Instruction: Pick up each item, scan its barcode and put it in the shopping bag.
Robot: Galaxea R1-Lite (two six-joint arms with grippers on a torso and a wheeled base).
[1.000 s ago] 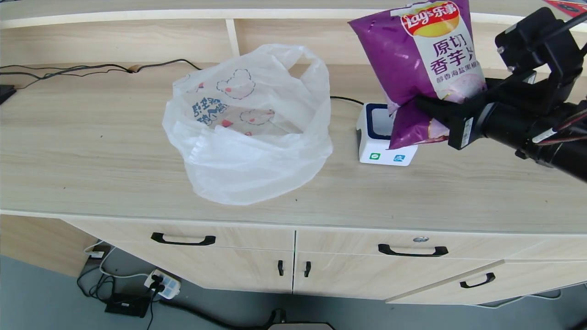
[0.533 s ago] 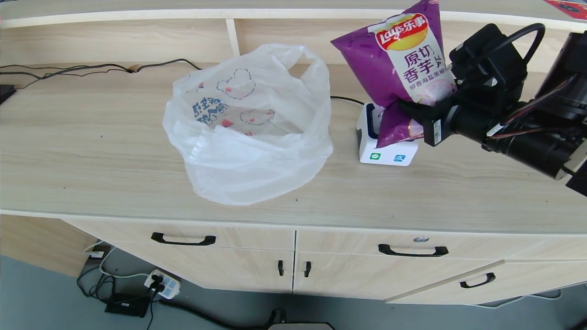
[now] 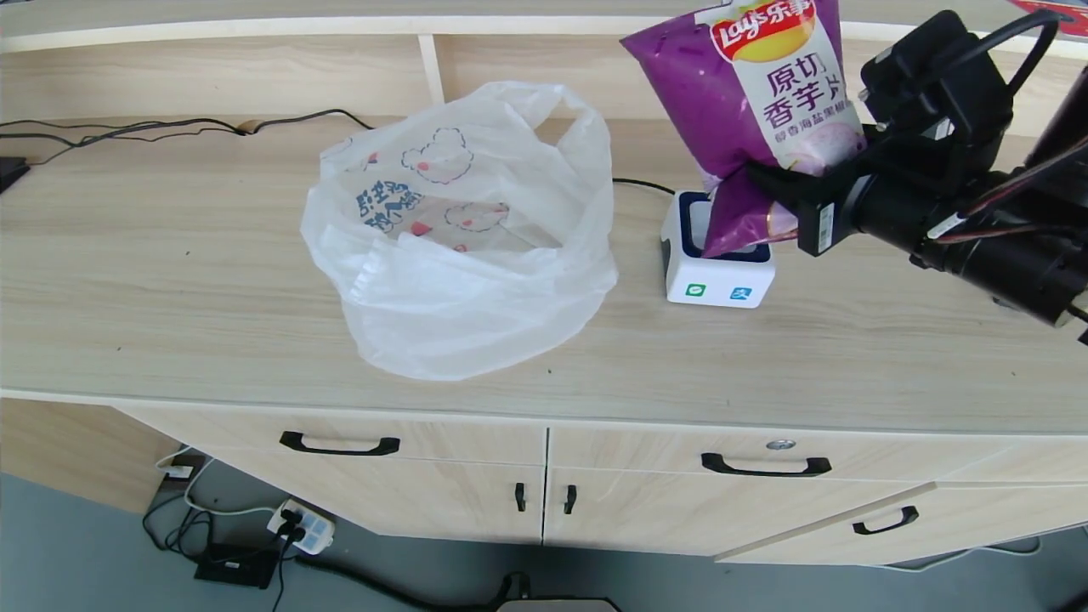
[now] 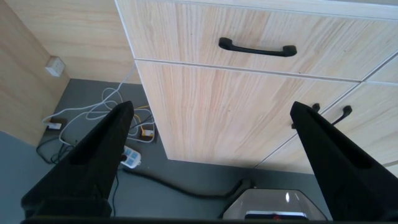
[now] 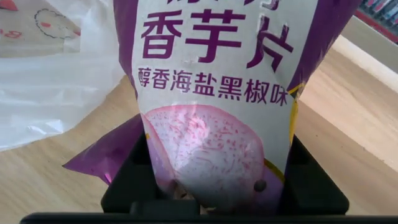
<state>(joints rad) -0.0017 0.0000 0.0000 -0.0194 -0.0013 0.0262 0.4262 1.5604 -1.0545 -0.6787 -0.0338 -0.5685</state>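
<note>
Cannot see the top seam of the chip bag [image 3: 765, 102], cut off at the head view's upper edge, nor part of the scanner [image 3: 718, 276] top behind its lower corner. Cannot make out any barcode. Held in the air above the scanner, long axis upright with a slight lean, printed front toward the head camera. Pinched low down by the right gripper [image 3: 778, 183], fingers [image 5: 134, 171] pressing in from both sides. Left gripper [image 4: 211, 106] down before a drawer front [image 4: 249, 93], fingers spread wide. On the table [image 3: 170, 255], to the scanner's left and apart from it, a white shopping bag [image 3: 459, 255] with open mouth; behind the scanner, a black cable [image 3: 642, 183].
</note>
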